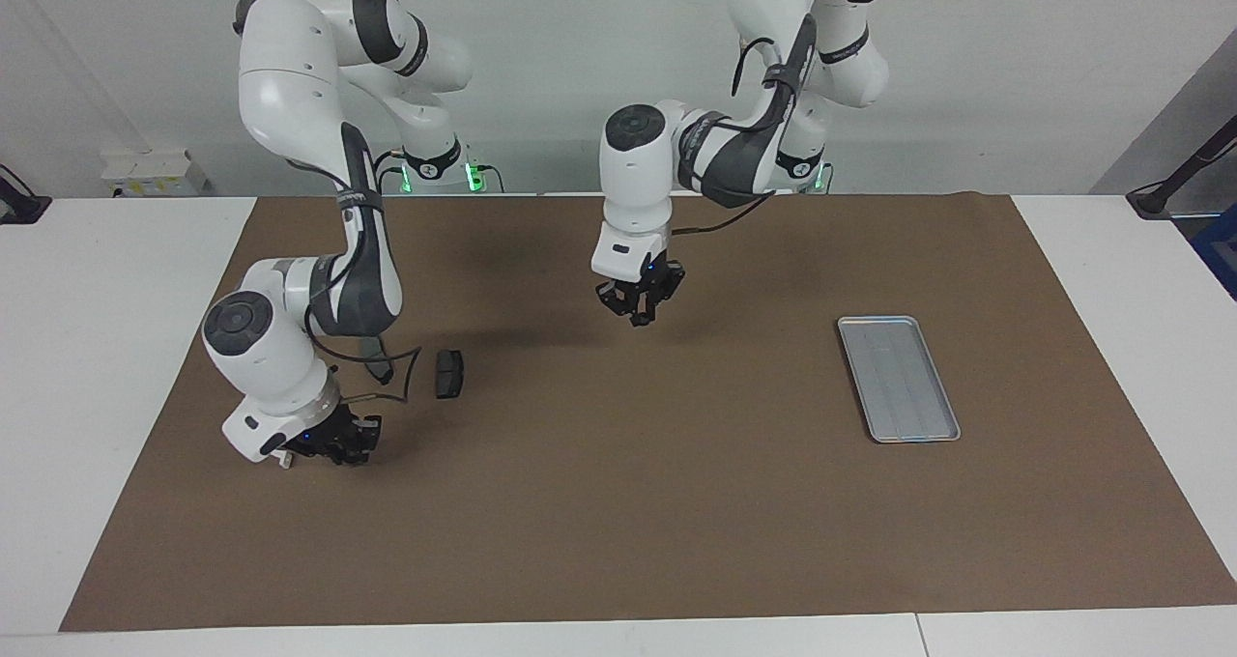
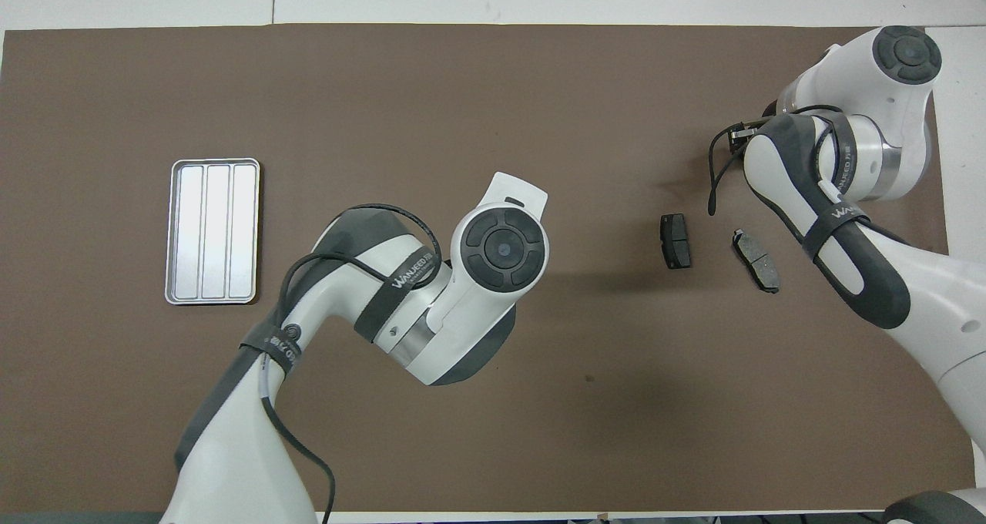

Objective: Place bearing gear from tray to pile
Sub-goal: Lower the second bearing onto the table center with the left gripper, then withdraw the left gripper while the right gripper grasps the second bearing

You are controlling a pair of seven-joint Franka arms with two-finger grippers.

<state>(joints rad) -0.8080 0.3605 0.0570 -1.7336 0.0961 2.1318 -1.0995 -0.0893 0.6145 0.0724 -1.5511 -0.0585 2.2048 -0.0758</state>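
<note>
I see the tray (image 1: 899, 379) lying flat on the brown mat (image 1: 618, 502) toward the left arm's end of the surface, with nothing in it. My left hand (image 1: 640, 311) hangs in the air over the middle of the mat, fingertips closed on a small dark object. My right hand (image 1: 340, 444) sits low over the mat at its own end; I cannot tell its grip. Two dark brake-pad pieces (image 2: 676, 240) (image 2: 756, 260) lie near it
</note>
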